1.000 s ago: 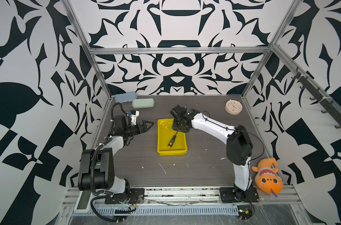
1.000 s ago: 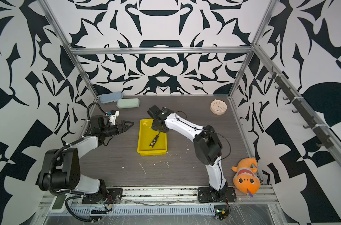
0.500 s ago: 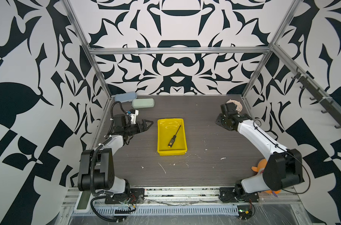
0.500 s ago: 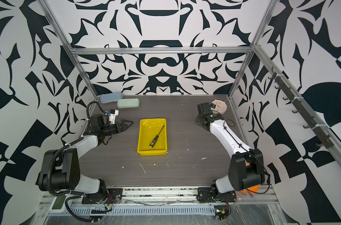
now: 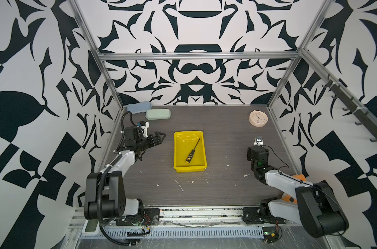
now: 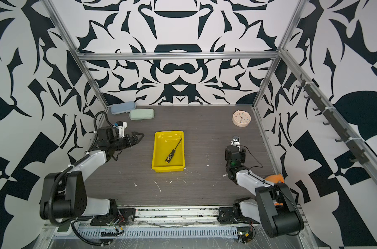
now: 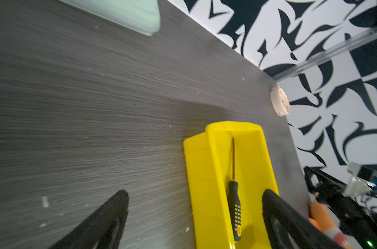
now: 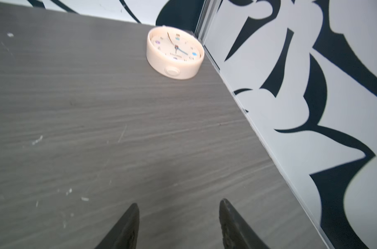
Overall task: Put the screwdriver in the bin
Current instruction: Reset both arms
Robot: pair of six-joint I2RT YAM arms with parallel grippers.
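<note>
The screwdriver (image 5: 191, 152) (image 6: 172, 151), with a black handle, a yellow butt and a thin dark shaft, lies slantwise on the floor of the yellow bin (image 5: 180, 148) (image 6: 159, 148) at mid-table. No gripper touches it. My left gripper (image 5: 162, 138) (image 6: 140, 137) hovers left of the bin, open and empty. In the left wrist view the screwdriver (image 7: 234, 207) and the bin (image 7: 204, 183) show between the spread jaws of the left gripper (image 7: 195, 191). My right gripper (image 5: 258, 139) (image 6: 235, 139) (image 8: 179, 202) is far right of the bin, open over bare table.
A cream clock (image 5: 258, 118) (image 6: 241, 118) (image 8: 174, 54) lies at the back right corner. A blue case (image 5: 139, 107) and a green case (image 5: 158, 113) lie at the back left. An orange plush toy (image 5: 298, 177) sits behind the right arm. The side wall (image 8: 291, 107) runs close by the right gripper.
The right arm has swung from over the bin's back end to the right side of the table, its jaws opening wider. The screwdriver stays in the bin. The left arm has moved only slightly.
</note>
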